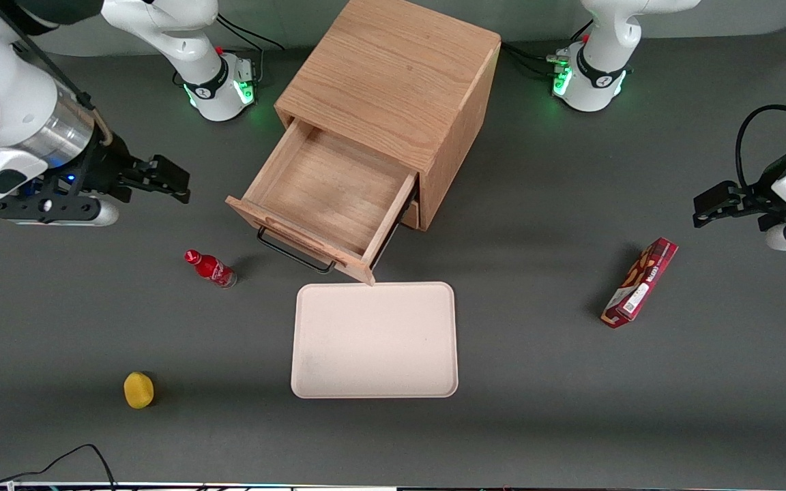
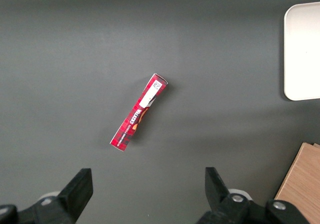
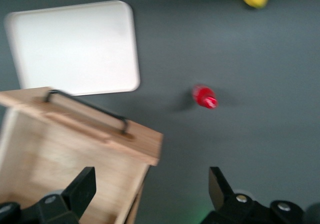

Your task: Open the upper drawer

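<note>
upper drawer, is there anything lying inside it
No, the upper drawer is pulled out and shows only bare wood, with the gripper open and apart from it.

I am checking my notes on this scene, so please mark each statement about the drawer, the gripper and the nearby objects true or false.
1. The upper drawer is pulled out. True.
2. The gripper grips the drawer's handle. False: it is open, apart from the cabinet.
3. The red bottle lies inside the drawer. False: it is on the table.
4. The tray holds nothing. True.
</note>
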You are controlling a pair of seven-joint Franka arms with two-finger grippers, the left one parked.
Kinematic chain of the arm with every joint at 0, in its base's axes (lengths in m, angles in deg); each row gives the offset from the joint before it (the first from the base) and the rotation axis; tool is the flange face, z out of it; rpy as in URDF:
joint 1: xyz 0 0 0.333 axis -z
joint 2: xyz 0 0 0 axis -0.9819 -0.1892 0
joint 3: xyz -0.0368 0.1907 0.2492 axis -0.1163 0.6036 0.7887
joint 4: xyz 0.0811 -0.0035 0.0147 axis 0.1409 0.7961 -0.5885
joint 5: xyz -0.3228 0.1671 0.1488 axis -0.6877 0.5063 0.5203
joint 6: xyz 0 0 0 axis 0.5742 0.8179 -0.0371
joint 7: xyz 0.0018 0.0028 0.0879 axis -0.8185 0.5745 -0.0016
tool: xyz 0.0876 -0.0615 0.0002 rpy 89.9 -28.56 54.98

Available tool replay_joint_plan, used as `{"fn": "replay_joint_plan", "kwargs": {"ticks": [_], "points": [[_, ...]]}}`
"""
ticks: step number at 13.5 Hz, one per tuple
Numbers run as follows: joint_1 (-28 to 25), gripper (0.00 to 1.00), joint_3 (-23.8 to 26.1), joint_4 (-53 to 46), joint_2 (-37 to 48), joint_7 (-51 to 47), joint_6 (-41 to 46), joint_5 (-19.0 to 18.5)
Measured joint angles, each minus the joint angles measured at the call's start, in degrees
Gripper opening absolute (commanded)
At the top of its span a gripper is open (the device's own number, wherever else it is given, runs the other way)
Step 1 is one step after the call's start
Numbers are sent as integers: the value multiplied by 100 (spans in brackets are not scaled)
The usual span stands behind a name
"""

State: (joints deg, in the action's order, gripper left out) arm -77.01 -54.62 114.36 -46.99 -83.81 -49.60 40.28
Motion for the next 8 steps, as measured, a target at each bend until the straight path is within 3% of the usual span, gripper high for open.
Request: {"fn": "replay_joint_plan", "kwargs": {"ticks": [5,8], "points": [[97,100,-1084,2079,1048,883,-1173,316],[90,100,-1142,2417,1367,945,-1296,351]]}}
